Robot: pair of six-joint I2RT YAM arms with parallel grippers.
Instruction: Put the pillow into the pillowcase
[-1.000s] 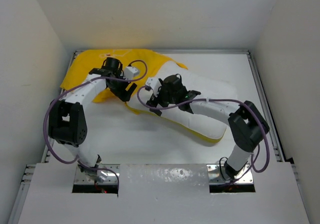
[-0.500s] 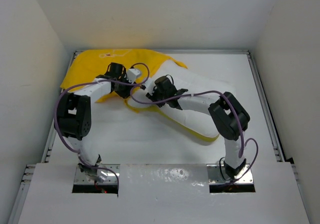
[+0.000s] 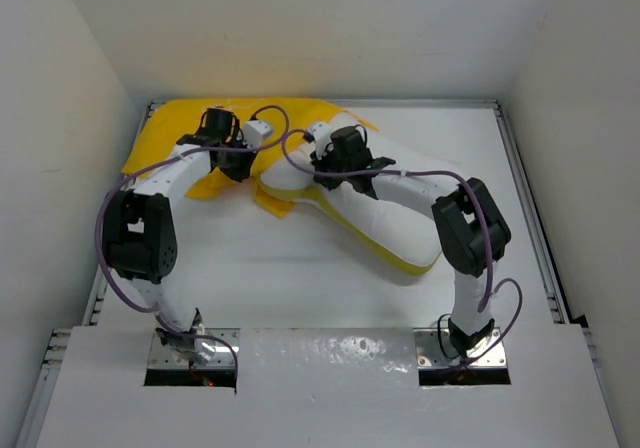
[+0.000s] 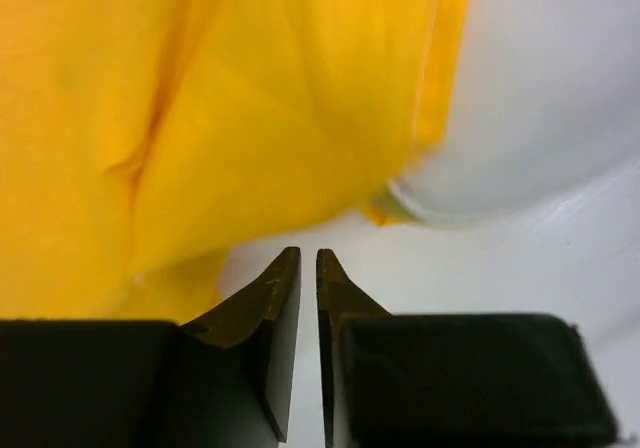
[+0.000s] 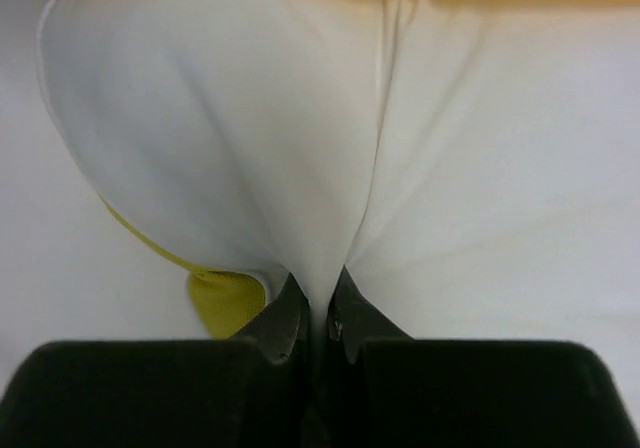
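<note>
pillowcase partly behind left arm, pillow corner perhaps under it

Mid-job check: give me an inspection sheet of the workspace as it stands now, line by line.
Surface: white table, no marks seen.
Job's things: pillow lies diagonally, mostly outside the pillowcase. The pillowcase is spread at the far left, and the pillow's far end meets its edge.
Clutter: nothing seen.
Grippers: right gripper is shut on a fold of the pillow. Left gripper is closed with nothing between its fingers, just short of the pillowcase.
Cables: purple cables loop along both arms, no snag seen.
Surroundings: white walls on three sides, metal rail round the table.
</note>
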